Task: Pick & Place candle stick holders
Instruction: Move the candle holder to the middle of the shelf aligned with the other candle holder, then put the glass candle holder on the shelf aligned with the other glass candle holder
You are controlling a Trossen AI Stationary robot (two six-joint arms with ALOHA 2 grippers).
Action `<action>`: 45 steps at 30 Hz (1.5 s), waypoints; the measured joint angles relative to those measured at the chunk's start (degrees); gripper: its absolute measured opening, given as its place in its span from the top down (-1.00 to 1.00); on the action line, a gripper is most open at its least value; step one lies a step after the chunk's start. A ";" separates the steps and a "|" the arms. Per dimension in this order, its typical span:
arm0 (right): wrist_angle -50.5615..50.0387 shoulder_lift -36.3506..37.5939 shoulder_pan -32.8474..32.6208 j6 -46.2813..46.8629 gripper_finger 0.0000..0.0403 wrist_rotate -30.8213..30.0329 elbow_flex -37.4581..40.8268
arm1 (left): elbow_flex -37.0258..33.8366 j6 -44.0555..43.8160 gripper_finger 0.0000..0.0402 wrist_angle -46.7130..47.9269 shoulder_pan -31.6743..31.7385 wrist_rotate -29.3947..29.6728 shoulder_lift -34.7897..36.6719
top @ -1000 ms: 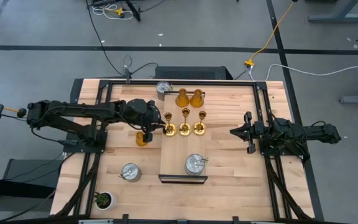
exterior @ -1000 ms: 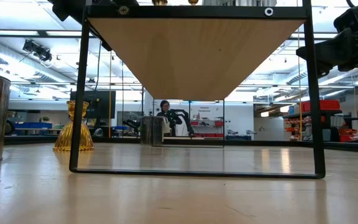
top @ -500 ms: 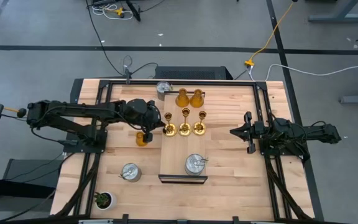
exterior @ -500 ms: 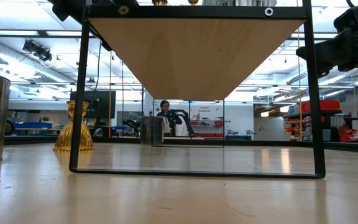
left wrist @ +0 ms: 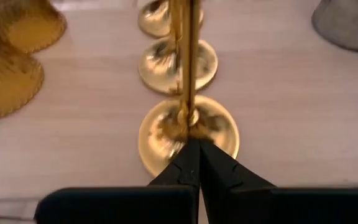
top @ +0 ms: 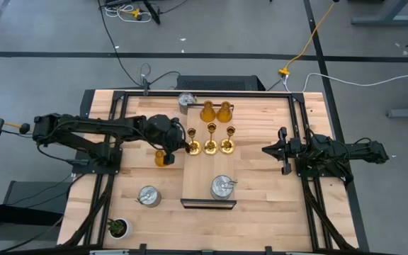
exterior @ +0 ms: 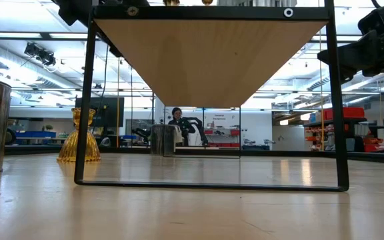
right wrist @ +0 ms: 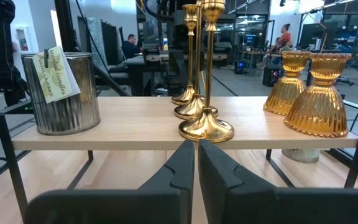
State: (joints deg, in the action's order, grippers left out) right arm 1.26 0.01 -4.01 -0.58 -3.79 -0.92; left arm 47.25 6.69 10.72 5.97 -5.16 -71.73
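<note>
L gripper (top: 185, 148) sits mid-frame in the high view, at the left end of the gold row on the shelf (top: 207, 185). My L fingers (left wrist: 219, 171) are closed, tips together right at the foot of the nearest gold holder (left wrist: 188, 134). The stem rises just past the tips; can't tell if anything is actually pinched between them. Looks like a low grab at the stem base, prob. to keep a tall thin piece from tipping.

Row of 3 golds runs left to right, center frame. 2 amber holders (top: 215, 112) sit just above them, 1 silver (top: 222, 188) lower on the shelf. Still on the bench: amber (top: 162, 157) just below-left of my L gripper, silver (top: 149, 196) lower left, silver (top: 186, 100) at top.

R gripper (top: 282, 150) is parked right of the shelf, fingers closed, empty, aimed along the gold row.

Plant (top: 117, 227) bottom left, not mine to move.
</note>
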 joint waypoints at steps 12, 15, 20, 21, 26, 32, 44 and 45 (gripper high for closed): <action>0.00 0.00 -0.01 0.00 0.87 0.08 0.01 | -0.01 0.01 0.97 -0.16 -0.21 -0.44 -1.41; 0.00 0.00 -0.02 0.02 0.87 0.21 0.00 | -0.01 0.01 0.97 -0.39 -0.18 -0.35 -1.41; 0.00 0.00 -0.02 0.02 0.87 0.31 0.01 | -0.01 0.01 0.97 -1.68 -0.14 -0.01 -1.41; 0.00 0.00 0.00 0.01 0.87 0.31 -0.01 | -0.01 -0.01 0.97 -1.90 -0.14 -0.01 -1.41; 0.00 0.00 0.00 0.02 0.87 0.28 0.01 | -0.01 0.05 0.97 -3.14 -0.14 0.50 -1.41; 0.00 0.00 0.00 0.02 0.87 0.24 0.01 | -0.01 0.05 0.97 -3.14 -0.14 1.56 -1.41; -0.02 0.00 -0.01 0.02 0.87 0.18 0.01 | -0.04 -0.01 0.97 0.12 -0.14 3.61 1.29; 0.00 0.00 0.00 0.02 0.87 0.09 -0.01 | 0.05 0.00 0.97 -0.27 -0.14 3.82 1.75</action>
State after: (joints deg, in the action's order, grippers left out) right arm 1.26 0.01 -4.01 -0.56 -3.70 -0.93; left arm 47.30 6.69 10.46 5.82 -1.34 -69.98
